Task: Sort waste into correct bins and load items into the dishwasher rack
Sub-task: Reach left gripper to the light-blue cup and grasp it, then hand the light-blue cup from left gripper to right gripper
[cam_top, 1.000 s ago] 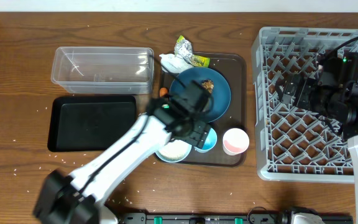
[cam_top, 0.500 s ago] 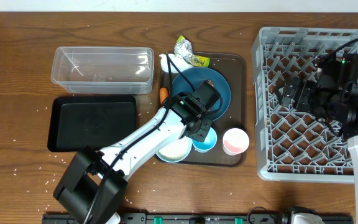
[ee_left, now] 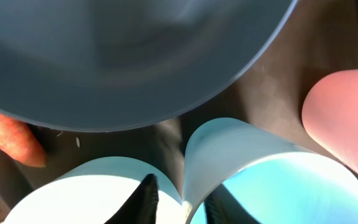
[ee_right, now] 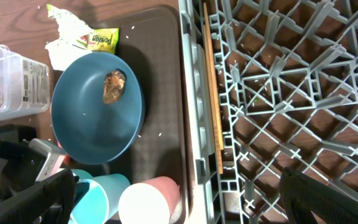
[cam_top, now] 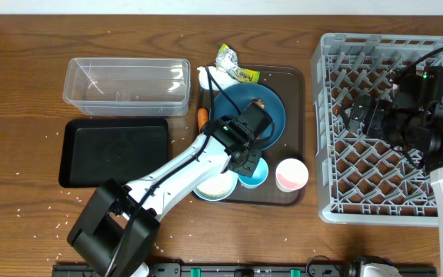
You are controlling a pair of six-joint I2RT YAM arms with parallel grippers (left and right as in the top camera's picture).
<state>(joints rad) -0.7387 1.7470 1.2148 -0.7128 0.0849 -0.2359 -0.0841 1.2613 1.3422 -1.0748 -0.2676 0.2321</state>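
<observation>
the light-blue cup (ee_left: pixel 272 180) stands upright on the brown tray (cam_top: pixel 294 85), its wall directly between the left claw's (ee_left: pixel 183 202) parted fingers, one inside, one on the white bowl's (ee_left: pixel 86 193) side. the right claw (ee_right: pixel 185 196), also spread, hangs well away over the rack (ee_right: pixel 278 93); the left is nearer.

Covered, cropped, blurred
The left arm (cam_top: pixel 177 175) covers much of the white bowl (cam_top: pixel 218 187) and light-blue cup (cam_top: pixel 259 175); the rack (cam_top: pixel 323 154) at the surface's right edge is cropped; close up, the plate (ee_left: pixel 135 56) blurs.
</observation>
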